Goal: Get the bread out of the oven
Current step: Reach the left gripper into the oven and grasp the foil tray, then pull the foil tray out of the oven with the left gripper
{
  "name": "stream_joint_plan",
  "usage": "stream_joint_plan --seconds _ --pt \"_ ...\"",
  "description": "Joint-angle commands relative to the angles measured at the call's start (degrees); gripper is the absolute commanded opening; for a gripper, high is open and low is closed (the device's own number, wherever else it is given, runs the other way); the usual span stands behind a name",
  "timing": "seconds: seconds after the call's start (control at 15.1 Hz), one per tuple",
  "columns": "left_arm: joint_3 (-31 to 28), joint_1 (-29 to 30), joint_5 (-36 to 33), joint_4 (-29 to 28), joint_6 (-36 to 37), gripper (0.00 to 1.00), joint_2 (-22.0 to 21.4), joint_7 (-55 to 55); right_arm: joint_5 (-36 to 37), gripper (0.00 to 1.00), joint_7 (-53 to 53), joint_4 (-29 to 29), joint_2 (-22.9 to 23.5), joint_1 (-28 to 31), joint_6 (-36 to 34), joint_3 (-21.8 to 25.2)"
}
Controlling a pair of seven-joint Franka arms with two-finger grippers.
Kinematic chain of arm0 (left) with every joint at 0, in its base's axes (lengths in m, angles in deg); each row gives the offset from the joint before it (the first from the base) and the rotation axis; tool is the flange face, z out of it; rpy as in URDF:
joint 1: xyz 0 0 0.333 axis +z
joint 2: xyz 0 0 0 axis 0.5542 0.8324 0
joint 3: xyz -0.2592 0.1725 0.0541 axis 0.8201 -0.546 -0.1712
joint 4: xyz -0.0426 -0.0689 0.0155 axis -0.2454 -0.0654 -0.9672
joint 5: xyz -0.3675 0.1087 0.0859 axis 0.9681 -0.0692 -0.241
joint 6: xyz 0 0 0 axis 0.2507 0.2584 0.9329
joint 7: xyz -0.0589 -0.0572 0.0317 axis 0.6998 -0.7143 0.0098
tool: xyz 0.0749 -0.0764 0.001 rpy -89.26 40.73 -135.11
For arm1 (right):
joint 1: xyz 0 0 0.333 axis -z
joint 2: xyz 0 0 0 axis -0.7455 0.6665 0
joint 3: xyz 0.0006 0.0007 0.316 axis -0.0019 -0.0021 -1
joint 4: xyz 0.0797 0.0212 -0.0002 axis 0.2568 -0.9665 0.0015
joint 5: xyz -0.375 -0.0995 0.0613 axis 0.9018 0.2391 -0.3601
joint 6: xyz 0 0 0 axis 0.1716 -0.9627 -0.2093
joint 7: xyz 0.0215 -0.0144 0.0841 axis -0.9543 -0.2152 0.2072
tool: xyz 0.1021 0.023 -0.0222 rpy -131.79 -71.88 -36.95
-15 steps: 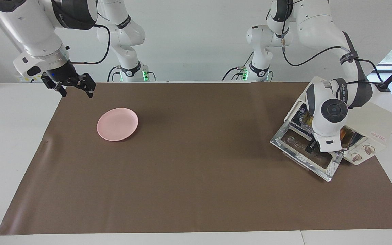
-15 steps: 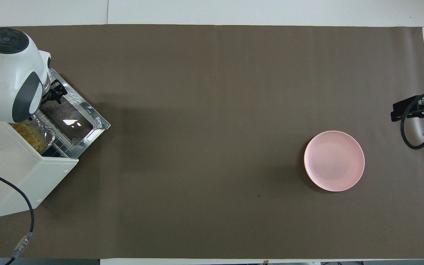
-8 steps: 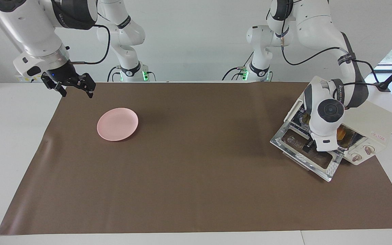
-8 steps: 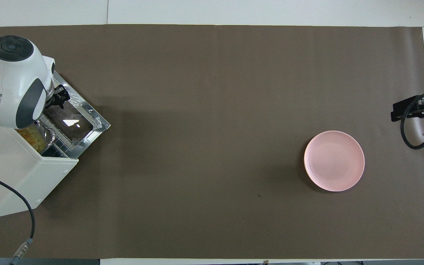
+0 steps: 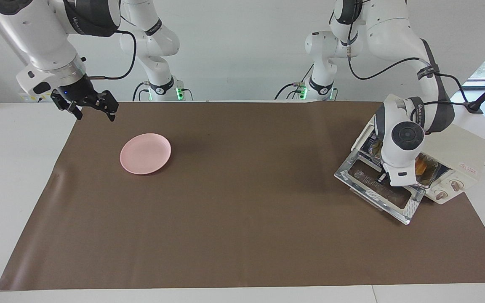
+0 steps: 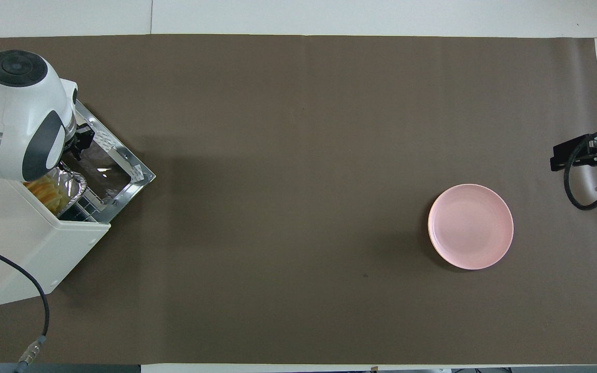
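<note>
The cream-white oven (image 5: 457, 149) (image 6: 24, 248) stands at the left arm's end of the table, its glass door (image 5: 379, 195) (image 6: 117, 173) folded down flat. The golden bread (image 5: 422, 166) (image 6: 44, 189) lies in a crinkled foil tray (image 6: 74, 182) at the oven mouth, partly hidden by the arm. My left gripper (image 5: 382, 180) (image 6: 78, 147) reaches down over the door to the tray's rim and looks shut on it; its fingertips are mostly hidden under the wrist. My right gripper (image 5: 92, 110) (image 6: 563, 155) waits open above the middle of the mat's edge at the right arm's end.
A pink plate (image 5: 145, 153) (image 6: 470, 226) lies on the brown mat (image 5: 242, 219) toward the right arm's end. The oven's power cable (image 6: 39, 311) trails off beside the oven.
The left gripper closed at the oven mouth, and the foil tray with the bread has slid a little outward over the door. The right arm has not moved.
</note>
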Motion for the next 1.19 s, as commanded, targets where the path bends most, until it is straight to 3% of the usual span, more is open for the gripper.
stream_joint_plan --seconds 0.0,0.33,0.53,0.79,1.12 --pt "0.09 0.24 -1.3 -2.55 -0.91 0.0 -3.46 3.07 -0.89 1.0 1.21 0.0 -0.51 0.5 -0.91 -0.27" --pt "1.14 -2.56 0.53 -0.79 -5.64 0.0 -2.67 3.79 -0.89 1.0 1.21 0.0 -0.51 0.5 -0.91 -0.27" --pt "1.05 -5.73 9.75 1.48 -8.21 0.0 -1.36 3.34 -0.89 1.0 1.21 0.0 -0.51 0.5 -0.91 -0.27" --pt "1.14 -11.17 15.3 2.63 -11.54 0.0 -0.22 3.26 -0.89 1.0 1.21 0.0 -0.51 0.5 -0.91 -0.27" --pt "1.05 -17.68 19.52 21.33 0.83 0.0 9.27 2.82 -0.89 1.0 1.21 0.0 -0.51 0.5 -0.91 -0.27"
